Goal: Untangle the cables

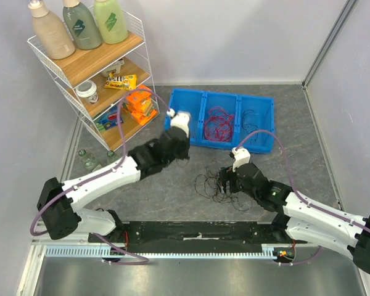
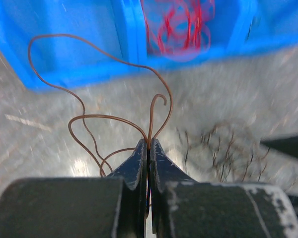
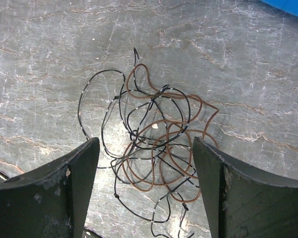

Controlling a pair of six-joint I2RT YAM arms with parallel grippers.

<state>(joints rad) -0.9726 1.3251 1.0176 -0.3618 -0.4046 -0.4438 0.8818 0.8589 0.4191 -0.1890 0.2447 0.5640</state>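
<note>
A loose clump of black and brown cables [image 1: 214,184] lies on the grey table in front of the blue tray [image 1: 222,94]. My right gripper [image 3: 145,144] hangs open just above this clump [image 3: 154,148], one finger on each side, not touching it. My left gripper [image 2: 149,144] is shut on a single brown cable [image 2: 89,119] that loops up in front of the tray. In the top view the left gripper [image 1: 185,150] is at the tray's near left corner. Red cables [image 1: 217,123] lie in the tray's middle compartment and show in the left wrist view [image 2: 181,29].
The tray's right compartment holds thin black cables [image 1: 254,120]; its left compartment [image 1: 184,105] shows nothing in it. A wire shelf [image 1: 98,68] with bottles and snack packs stands at the back left. Walls close in the table at the back and right.
</note>
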